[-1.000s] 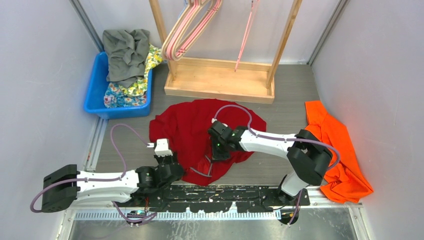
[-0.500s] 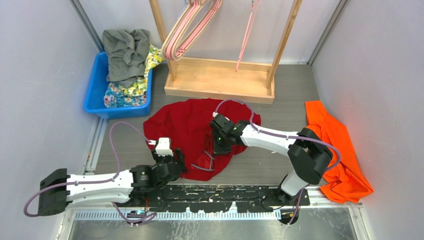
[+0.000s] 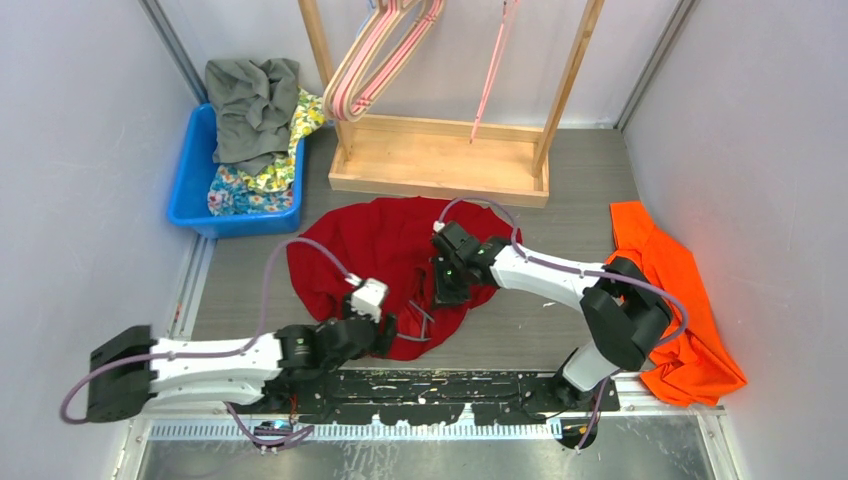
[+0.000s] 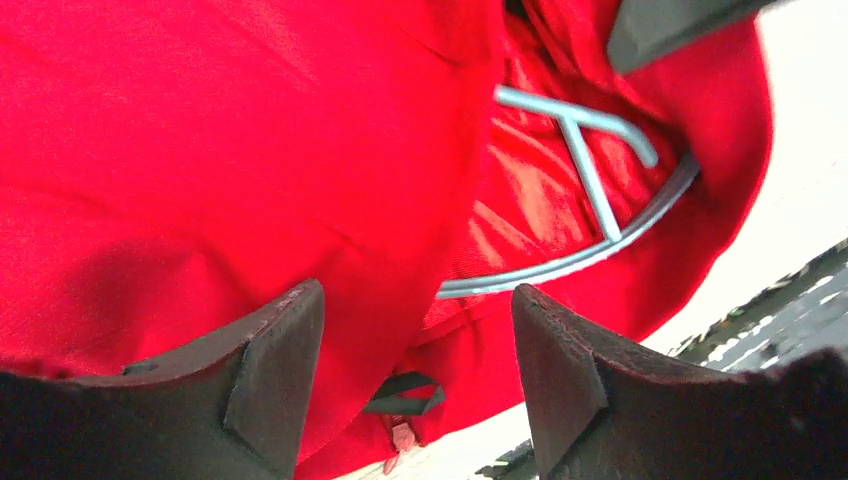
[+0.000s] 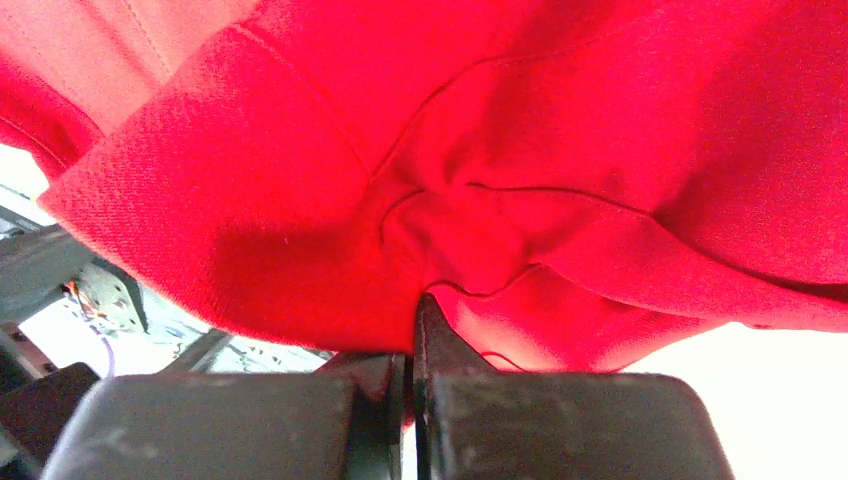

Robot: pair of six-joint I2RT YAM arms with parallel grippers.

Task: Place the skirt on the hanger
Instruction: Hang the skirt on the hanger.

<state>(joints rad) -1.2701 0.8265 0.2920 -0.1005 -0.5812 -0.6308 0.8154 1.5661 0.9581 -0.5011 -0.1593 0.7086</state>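
Jaws: right gripper (image 5: 412, 312) pinching skirt (image 3: 368, 250); left wrist view shows hanger (image 4: 589, 180).

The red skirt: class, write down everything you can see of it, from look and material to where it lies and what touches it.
The red skirt is woven-looking cloth with a shinier lining and stitched seams. It lies crumpled on the grey table. The right gripper is shut on a fold; a grey hanger lies on the lining; the open left gripper hangs over its near edge.
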